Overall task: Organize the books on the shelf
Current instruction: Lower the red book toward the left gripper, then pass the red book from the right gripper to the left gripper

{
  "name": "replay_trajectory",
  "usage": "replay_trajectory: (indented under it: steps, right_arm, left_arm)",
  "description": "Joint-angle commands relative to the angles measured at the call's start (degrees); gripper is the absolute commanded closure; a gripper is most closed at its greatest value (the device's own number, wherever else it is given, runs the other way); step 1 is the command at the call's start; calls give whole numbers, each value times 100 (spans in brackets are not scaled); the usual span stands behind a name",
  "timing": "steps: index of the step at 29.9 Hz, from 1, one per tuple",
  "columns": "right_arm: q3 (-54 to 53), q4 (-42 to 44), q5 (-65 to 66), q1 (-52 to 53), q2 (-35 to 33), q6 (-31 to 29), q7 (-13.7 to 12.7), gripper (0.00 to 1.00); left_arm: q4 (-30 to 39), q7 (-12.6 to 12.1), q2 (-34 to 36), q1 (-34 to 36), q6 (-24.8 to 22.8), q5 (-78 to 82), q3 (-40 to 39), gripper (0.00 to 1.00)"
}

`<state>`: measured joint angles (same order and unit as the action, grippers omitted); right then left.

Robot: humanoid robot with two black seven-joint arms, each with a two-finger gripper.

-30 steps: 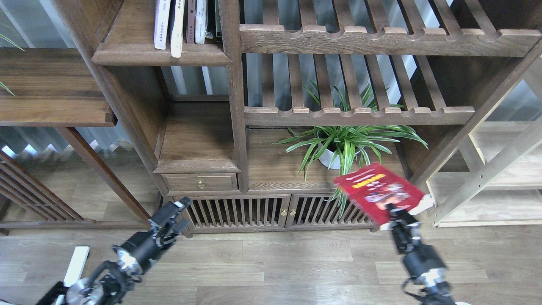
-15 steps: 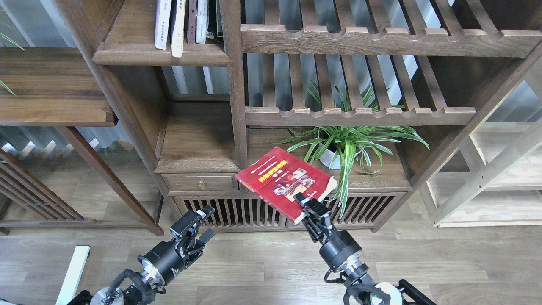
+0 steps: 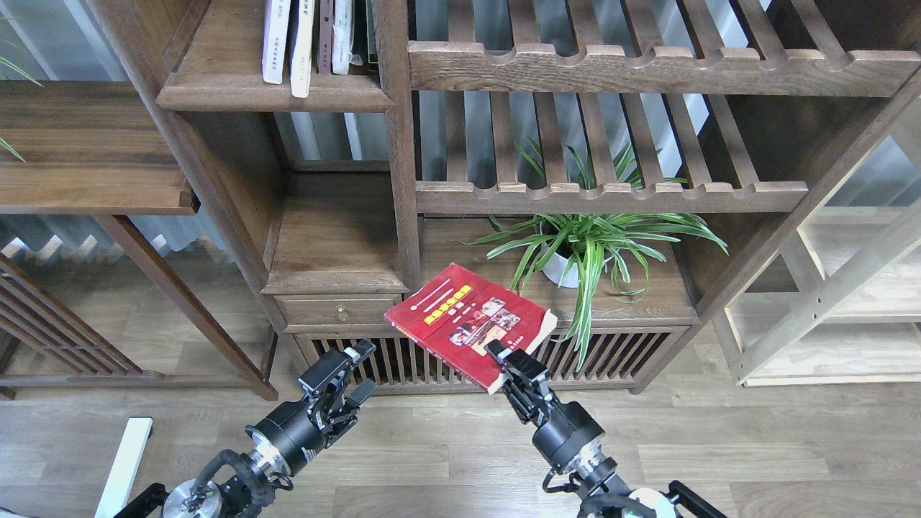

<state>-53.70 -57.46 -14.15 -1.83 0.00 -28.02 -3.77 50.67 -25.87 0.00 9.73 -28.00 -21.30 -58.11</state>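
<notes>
2 grippers show low in the frame, and only the right gripper (image 3: pixel 504 357) carries anything: its jaws are clamped on the near corner of the red book (image 3: pixel 471 324), which hangs face-up and tilted in mid-air at lower centre, in front of the cabinet's slatted doors (image 3: pixel 460 360). The left gripper (image 3: pixel 352 373) at lower left holds nothing, its fingers standing apart. I judge the step in hand to be the carry or hand-over of this book toward the shelf (image 3: pixel 273 90), the dark-brown board at the upper left of the frame where several pale-spined books (image 3: pixel 306 43) stand upright, one jutting past the rounded front edge. The next move seems to call for raising the book well up and leftward, turning it from flat to upright, spine outward, and sliding it in beside the standing ones; the left gripper may need to take or steady it, since a corner pinch on a thick paperback invites sagging or slipping. The cover looks glossy, red with a yellow title band and a small picture, the page block pale and thick. The bookcase is grainy dark wood with scalloped slatted racks (image 3: pixel 611 194) at the right; a spider plant (image 3: pixel 590 241) in a white pot sits just behind the book.
</notes>
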Motion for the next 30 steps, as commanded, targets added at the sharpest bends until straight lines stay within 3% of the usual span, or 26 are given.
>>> replay_trajectory:
  steps: [1,7,11,22,26,30]
  right_arm:
    - [246,7,-27,7,0,2,17,95]
    - [510,16,-36,165,0,2,263,95]
    - [519,16,-36,183,0,2,263,95]
    - [887,33,-36,174,0,2,263,94]
    - [958,42,-36,174,0,2,263,93]
    - [958,51,-36,183,0,2,263,93]
  left_arm:
    - [-5,21,0,12,0,3,28,1]
    - [-14,73,0,3,0,-6,142,1]
    - [-14,240,0,12,0,-6,230,1]
    - [-5,293,0,319,0,-243,441,1]
    - [4,494,0,433,0,-261,467,2]
    - [-5,530,0,442,0,-261,494,2]
